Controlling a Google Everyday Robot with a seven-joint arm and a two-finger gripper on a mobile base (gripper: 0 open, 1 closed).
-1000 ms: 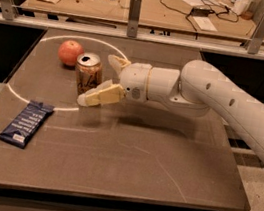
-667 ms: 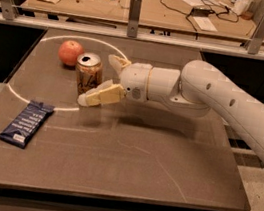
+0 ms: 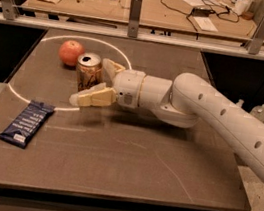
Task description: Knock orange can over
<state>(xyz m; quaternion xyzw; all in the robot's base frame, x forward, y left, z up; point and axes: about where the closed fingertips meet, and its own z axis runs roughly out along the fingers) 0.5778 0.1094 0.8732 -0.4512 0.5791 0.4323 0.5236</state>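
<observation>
The orange can (image 3: 88,72) stands upright on the brown table (image 3: 127,162), inside a white circle marked on it. It is orange-gold with dark lettering and a silver top. My gripper (image 3: 91,81) reaches in from the right and is open, with the can between its two cream fingers. One finger (image 3: 94,97) lies in front of the can near its base. The other finger (image 3: 111,66) is behind the can on its right. The front finger hides the lower part of the can.
A round reddish-orange fruit (image 3: 71,52) sits just behind and left of the can. A dark blue snack packet (image 3: 26,122) lies at the front left. The white circle line (image 3: 26,100) rings the can and fruit. A railing and workbench stand behind the table.
The gripper has edged slightly to the left around the can. The can stands in the same spot.
</observation>
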